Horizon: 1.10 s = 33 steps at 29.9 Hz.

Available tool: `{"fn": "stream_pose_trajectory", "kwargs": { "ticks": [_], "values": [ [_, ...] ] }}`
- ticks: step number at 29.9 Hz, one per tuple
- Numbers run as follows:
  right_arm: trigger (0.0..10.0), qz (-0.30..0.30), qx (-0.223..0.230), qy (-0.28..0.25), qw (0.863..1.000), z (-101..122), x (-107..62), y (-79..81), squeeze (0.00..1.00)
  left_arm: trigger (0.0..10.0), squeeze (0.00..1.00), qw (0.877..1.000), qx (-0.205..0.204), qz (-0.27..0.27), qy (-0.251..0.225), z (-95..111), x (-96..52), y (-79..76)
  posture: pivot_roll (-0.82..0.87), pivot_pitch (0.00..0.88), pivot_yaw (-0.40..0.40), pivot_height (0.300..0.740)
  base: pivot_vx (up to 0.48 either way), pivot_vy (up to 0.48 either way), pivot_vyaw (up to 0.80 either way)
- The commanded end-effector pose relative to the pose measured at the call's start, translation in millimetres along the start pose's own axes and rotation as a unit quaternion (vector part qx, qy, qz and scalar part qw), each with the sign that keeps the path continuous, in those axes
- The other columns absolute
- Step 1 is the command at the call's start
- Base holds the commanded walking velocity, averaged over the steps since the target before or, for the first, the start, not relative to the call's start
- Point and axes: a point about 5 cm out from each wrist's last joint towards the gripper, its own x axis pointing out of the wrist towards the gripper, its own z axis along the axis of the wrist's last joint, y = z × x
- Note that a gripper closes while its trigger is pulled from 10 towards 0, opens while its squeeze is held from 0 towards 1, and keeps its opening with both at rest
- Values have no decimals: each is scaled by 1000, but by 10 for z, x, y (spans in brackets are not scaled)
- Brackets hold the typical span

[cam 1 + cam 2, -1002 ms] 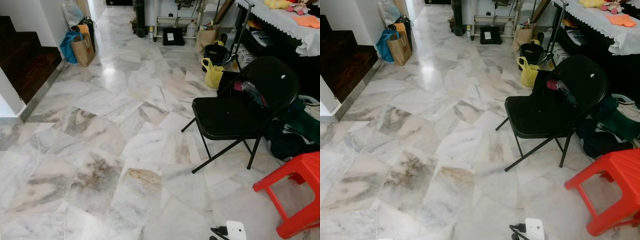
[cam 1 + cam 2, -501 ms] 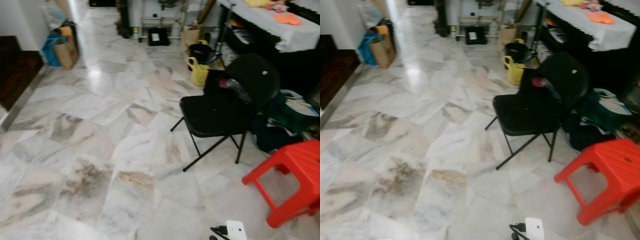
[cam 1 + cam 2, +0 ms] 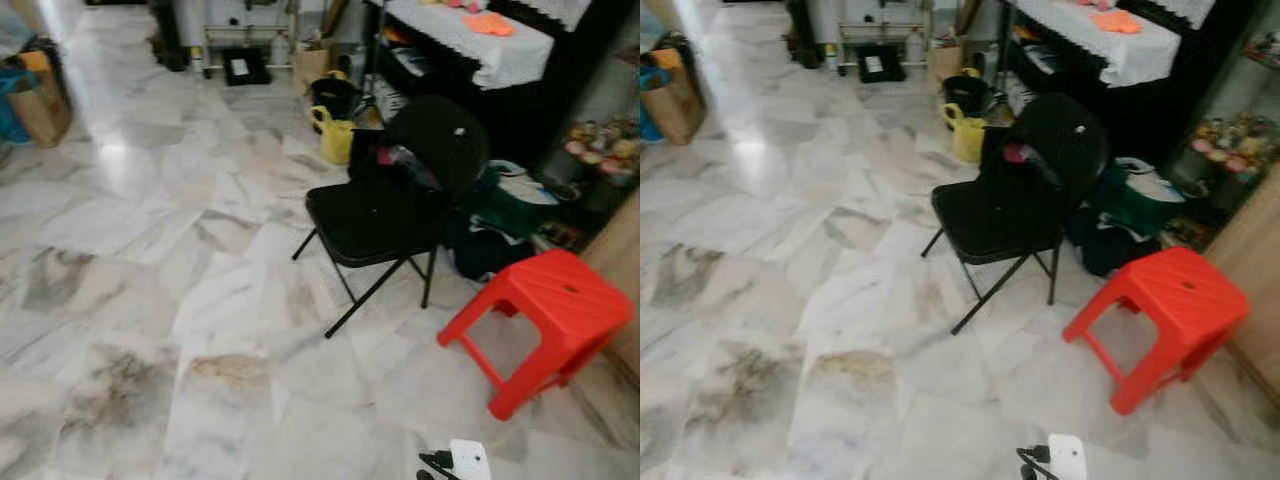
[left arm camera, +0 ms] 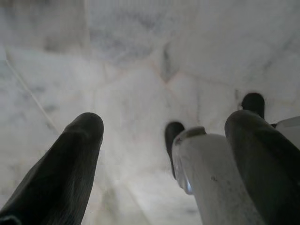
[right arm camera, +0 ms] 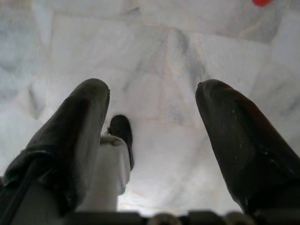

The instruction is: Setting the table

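I am only starting: my left gripper (image 4: 164,154) and right gripper (image 5: 152,140) are hanging with fingers apart, holding nothing, and the table (image 3: 470,45) with the white cloth is waiting far off at one o'clock, past the black chair (image 3: 385,210).

Marble floor (image 3: 150,300) bears black folding chair (image 3: 385,205), red stool (image 3: 535,320)

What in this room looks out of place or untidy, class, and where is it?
Some things show through the gap below the back of the black folding chair, and dark and green bundles lie heaped on the marble floor behind it, beside the red plastic stool. Nothing looks spilled or broken.
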Motion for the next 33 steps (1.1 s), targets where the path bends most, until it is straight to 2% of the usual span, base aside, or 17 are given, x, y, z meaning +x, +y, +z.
{"fn": "stream_pose_trajectory", "kwargs": {
  "ticks": [1,20,21,23,25,26,28,33],
  "values": [
    [10000,40,47,31,998,76,31,37,0,10000,0,988,-144,50,-12,78,-10,286,103,0,-24,740,0,0,-800],
    [10000,40,47,31,998,76,31,36,0,10000,0,988,-144,50,-12,78,-10,286,103,0,-24,740,0,0,-800],
    [10000,30,34,24,999,184,51,24,0,10000,0,995,-93,27,22,-114,-55,283,110,4,-44,740,0,0,-644],
    [10000,24,30,21,999,228,58,20,0,10000,0,996,-75,17,38,-196,-69,238,109,18,-46,740,0,0,-647],
    [10000,26,29,22,999,227,59,28,0,10000,0,996,-74,16,36,-162,-49,174,113,23,-48,740,0,0,-644],
    [10000,27,29,22,999,228,59,30,0,10000,0,997,-74,17,34,-144,-44,177,119,28,-47,740,0,0,-644],
    [10000,27,26,24,999,232,60,31,0,10000,0,996,-78,24,20,-31,-34,304,121,33,-45,740,0,0,-638],
    [10000,23,30,22,999,244,61,16,0,10000,0,997,-72,27,12,30,-34,383,120,41,-37,740,0,0,-638]
  ]
}}
